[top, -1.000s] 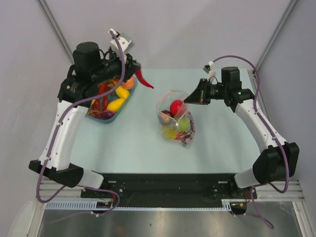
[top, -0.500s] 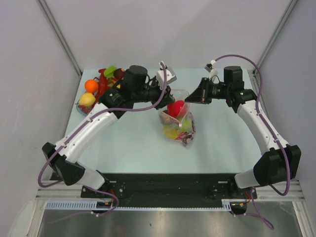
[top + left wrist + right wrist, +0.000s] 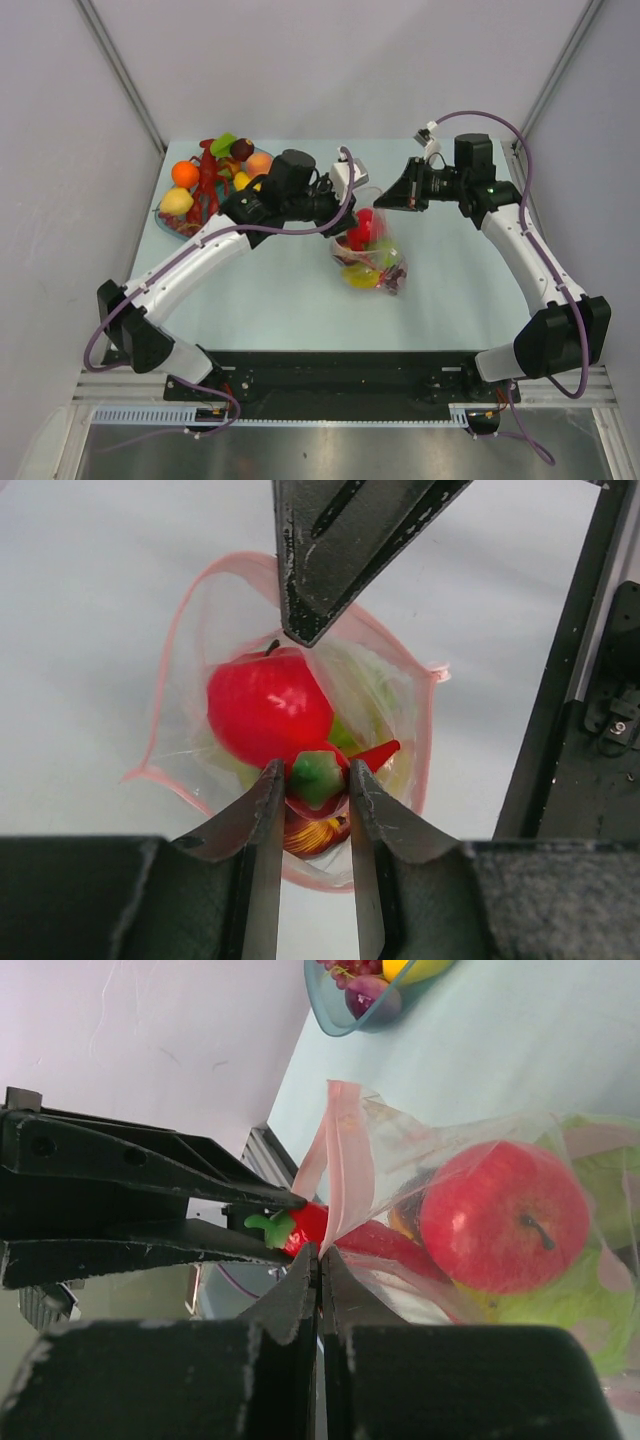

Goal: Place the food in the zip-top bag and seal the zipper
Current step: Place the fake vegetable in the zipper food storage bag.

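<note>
The clear zip-top bag [image 3: 375, 265] stands mid-table with its mouth open, holding a red apple [image 3: 265, 705] and green, yellow and other food. My left gripper [image 3: 352, 207] hangs just over the mouth, shut on a red chili pepper [image 3: 318, 778] by its green stem end [image 3: 270, 1225]. My right gripper [image 3: 386, 204] is shut on the bag's pink zipper strip [image 3: 335, 1150] and holds that side of the rim up. In the left wrist view the zipper [image 3: 175, 660] rings the open mouth. The right gripper [image 3: 318, 1250] pinches the strip between closed jaws.
A blue-rimmed dish [image 3: 168, 226] with an orange, a lemon, a peach, grapes and other toy food sits at the far left; it also shows in the right wrist view [image 3: 330, 1015]. Slanted frame posts stand at the back corners.
My left arm swung from the dish on the left to over the bag's mouth, carrying the red pepper. The bag shifted slightly right and nearer. The right gripper kept its hold.
</note>
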{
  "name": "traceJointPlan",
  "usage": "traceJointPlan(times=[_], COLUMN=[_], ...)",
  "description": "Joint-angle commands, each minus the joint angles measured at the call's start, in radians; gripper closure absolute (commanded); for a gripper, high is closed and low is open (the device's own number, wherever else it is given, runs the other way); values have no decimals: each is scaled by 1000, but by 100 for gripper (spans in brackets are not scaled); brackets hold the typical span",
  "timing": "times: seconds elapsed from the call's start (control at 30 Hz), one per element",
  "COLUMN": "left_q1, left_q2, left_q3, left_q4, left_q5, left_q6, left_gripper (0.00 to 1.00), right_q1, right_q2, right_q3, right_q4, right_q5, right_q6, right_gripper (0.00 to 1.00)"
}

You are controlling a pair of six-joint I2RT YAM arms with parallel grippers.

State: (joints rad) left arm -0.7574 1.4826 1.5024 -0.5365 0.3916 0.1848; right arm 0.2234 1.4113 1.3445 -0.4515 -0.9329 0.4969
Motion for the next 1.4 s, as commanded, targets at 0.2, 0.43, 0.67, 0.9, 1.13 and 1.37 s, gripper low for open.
traceJointPlan(times=[0.2,0.43,0.67,0.9,1.13,1.37], left_q1=[0,-22,-22,-26,-36,-46], left_q2=[-67,-94,-133,-113,-88,-35], left_q3=[24,-27,25,41,-13,-57], left_q4=[13,116,156,148,116,83], left_q5=[-11,-131,-211,-189,24,104], left_q6=[79,90,157,153,71,56], left_gripper=[100,100,100,100,100,100], right_q1=[-9,-9,4,11,13,13], right_q2=[-34,-54,-71,-63,-54,-51], right_q3=[16,16,16,16,16,16], right_q4=[125,142,82,119,160,174], right_q5=[-76,-110,-87,-76,-67,-76], right_q6=[74,127,89,132,164,177], right_gripper=[100,100,100,100,100,100])
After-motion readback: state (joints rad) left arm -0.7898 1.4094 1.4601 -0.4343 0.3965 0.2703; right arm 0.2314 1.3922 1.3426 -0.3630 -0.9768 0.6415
